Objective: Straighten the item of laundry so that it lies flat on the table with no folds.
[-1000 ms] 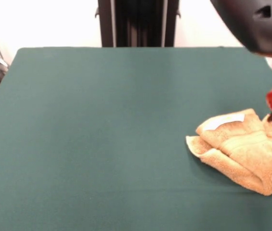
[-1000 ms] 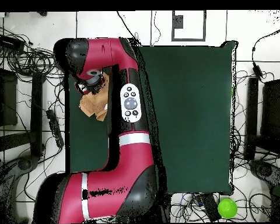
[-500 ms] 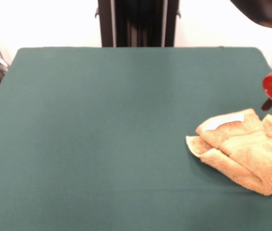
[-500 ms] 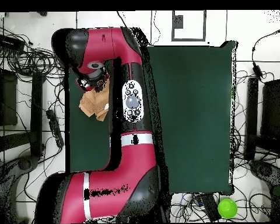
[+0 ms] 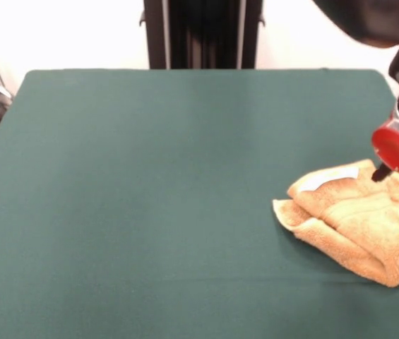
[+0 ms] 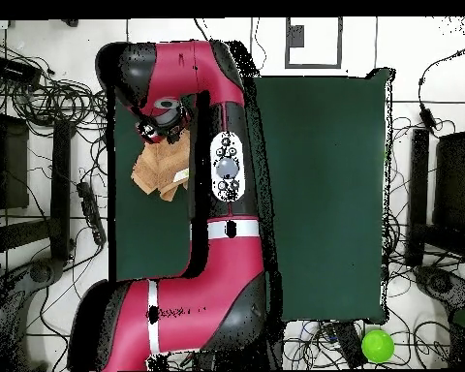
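Now the pincer (image 5: 380, 173) sits lower — touching the towel (image 5: 358, 219) — grip state unclear.

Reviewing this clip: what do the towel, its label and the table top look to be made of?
The towel looks like golden-orange terry cloth: fuzzy, matte, with soft rounded folds and a flatter woven band. Its white label seems to be smooth fabric or paper; which one is unclear. The table appears covered in dark green cloth, matte and even, without shine.
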Robot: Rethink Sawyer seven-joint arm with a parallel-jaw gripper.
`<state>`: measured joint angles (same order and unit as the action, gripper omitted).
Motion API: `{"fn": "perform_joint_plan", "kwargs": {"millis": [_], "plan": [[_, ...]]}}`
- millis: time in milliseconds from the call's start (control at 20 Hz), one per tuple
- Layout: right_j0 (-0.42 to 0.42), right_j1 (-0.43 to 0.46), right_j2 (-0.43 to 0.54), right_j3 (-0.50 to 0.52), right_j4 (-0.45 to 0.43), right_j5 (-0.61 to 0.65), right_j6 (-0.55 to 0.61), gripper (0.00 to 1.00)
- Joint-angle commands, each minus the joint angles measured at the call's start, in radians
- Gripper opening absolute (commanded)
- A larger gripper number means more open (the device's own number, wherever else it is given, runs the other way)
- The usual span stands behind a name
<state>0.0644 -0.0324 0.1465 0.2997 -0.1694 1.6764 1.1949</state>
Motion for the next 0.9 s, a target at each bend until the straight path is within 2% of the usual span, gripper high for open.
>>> {"fn": "perform_joint_plan", "kwargs": {"millis": [50,400,900], "plan": [[-0.013,0.09,0.147,0.027,-0.022,-0.027,-0.324,0.0],[-0.034,0.104,0.182,0.04,-0.015,-0.064,-0.383,0.0],[-0.064,0.088,0.207,0.111,0.016,-0.174,-0.451,0.0]]}}
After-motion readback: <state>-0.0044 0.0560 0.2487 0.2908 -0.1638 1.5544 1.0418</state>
